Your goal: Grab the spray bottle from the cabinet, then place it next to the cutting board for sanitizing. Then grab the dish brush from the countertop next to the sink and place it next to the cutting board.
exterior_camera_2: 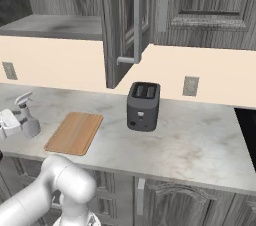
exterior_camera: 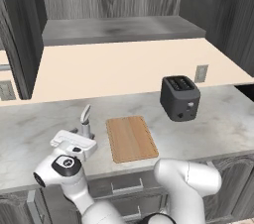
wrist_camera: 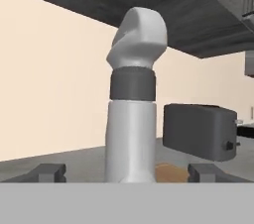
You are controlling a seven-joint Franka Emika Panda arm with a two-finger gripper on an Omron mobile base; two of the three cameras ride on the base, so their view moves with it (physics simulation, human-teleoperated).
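Standing upright between released jaws, spray bottle (wrist_camera: pixel 131 109), beside cutting board (exterior_camera: pixel 131 138)

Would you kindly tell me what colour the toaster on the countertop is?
The toaster is dark grey, almost black, seen best in the right base view.

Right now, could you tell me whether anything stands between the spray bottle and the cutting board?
Nothing visible does. The spray bottle stands upright on the countertop just left of the cutting board, with only bare stone between them. The toaster sits off to the board's far right.
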